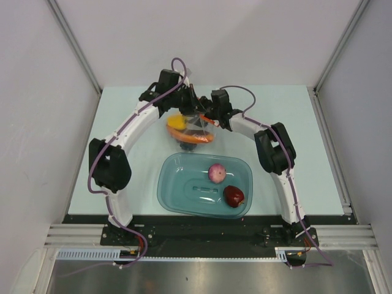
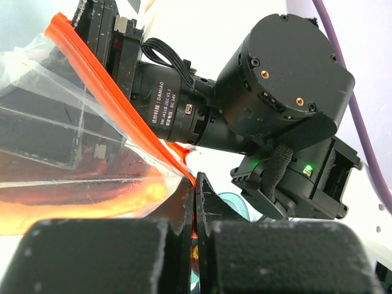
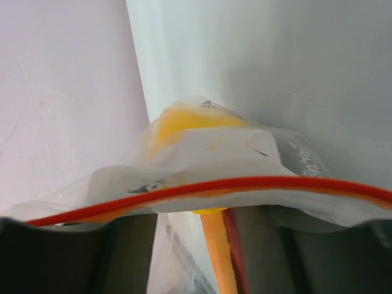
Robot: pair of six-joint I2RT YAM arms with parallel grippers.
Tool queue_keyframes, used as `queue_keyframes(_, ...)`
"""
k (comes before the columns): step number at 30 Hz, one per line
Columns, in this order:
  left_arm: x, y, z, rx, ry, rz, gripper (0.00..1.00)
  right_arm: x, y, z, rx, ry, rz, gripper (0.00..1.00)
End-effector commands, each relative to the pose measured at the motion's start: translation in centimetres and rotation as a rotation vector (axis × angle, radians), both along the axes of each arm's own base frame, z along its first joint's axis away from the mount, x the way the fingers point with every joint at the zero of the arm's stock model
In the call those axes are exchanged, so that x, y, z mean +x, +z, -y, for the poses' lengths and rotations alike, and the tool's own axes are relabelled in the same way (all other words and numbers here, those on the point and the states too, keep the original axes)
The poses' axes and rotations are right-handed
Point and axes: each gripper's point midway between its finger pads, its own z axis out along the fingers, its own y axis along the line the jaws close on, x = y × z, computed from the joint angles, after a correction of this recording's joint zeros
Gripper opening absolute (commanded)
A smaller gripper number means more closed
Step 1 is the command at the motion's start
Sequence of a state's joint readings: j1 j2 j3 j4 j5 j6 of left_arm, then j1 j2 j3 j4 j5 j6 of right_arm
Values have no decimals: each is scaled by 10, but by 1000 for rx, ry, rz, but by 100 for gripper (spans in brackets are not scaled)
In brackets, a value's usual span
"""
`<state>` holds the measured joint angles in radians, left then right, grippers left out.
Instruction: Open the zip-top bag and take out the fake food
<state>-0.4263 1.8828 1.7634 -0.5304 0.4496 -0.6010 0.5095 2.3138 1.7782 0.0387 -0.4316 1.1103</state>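
From above, the two arms met over the far middle of the counter [image 1: 122, 122], with the bag [image 1: 191, 130] between the left hand [image 1: 188, 105] and the right hand [image 1: 207, 115], just beyond a teal tub [image 1: 166, 184]. A yellow pepper [image 1: 176, 120] and an orange slice [image 1: 197, 139] sat inside the bag. An onion [image 1: 217, 173] and a dark red pepper lay apart in the tub.

The left wrist camera showed the left hand [image 2: 195, 191] closed tight on the bag's orange-red zip strip [image 2: 116, 98], with the slice [image 2: 92, 202] glowing through the plastic.

At the right wrist, the right hand [image 3: 196, 236] had its fingers [image 3: 61, 257] apart (nothing visibly pinched). The strip [image 3: 214, 184] ran across their tips, and the pepper [image 3: 184, 122] lay beyond.
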Motion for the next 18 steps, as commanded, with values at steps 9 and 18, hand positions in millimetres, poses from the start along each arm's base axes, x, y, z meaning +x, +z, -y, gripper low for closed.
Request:
queue_keyframes(9, -5, 43, 16, -72, -74, 95, 0, -7, -3, -1, -3, -14, -29, 37)
queue_keyframes(18, -4, 42, 15, -61, -71, 101, 0, -16, -8, 5, -16, 24, -27, 28)
